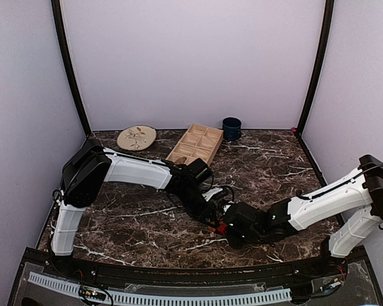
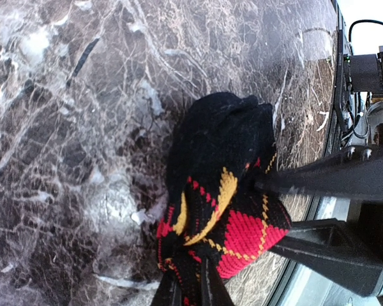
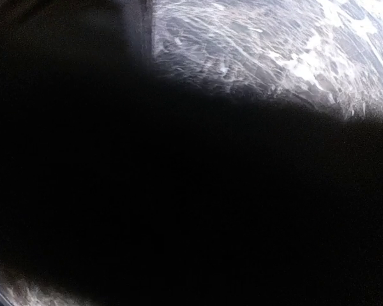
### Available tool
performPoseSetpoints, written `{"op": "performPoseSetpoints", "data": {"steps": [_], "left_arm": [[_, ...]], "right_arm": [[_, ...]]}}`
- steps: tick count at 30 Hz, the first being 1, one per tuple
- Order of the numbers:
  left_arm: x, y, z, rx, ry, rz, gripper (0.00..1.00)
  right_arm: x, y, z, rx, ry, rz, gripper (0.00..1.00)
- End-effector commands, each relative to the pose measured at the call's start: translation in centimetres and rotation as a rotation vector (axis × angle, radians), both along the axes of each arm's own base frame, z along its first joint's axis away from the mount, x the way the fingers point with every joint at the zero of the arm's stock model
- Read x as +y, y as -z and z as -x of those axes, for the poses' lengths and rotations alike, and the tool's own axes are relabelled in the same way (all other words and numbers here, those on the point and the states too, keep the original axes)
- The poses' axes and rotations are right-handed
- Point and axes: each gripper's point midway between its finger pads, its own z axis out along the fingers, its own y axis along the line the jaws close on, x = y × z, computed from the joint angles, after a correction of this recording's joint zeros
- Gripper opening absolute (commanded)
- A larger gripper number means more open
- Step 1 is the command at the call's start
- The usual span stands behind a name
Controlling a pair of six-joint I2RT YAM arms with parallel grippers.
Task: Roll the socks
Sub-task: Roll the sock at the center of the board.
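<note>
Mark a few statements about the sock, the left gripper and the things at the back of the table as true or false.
1. The argyle sock lies flat and stretched out. False: it is bunched into a lump on the marble table.
2. The left gripper is shut on the argyle sock. True.
3. The blue mug stands inside the wooden tray. False: it stands on the table, just off the tray's far right corner.
4. The plate lies to the left of the wooden tray. True.
</note>
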Motion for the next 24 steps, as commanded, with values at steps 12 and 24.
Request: {"op": "performPoseSetpoints", "data": {"steps": [12,24], "left_arm": [[2.3,3.2,1.1,0.047,-0.015,-0.139,0.00],[2.4,3.3,1.6,0.049,0.013,-0.138,0.00]], "right_arm": [[-1.1,-2.3,0.7,-0.085,-0.034,0.027,0.57],[1.4,-1.5,0.0,-0.142,-0.099,0.025,0.73]]}}
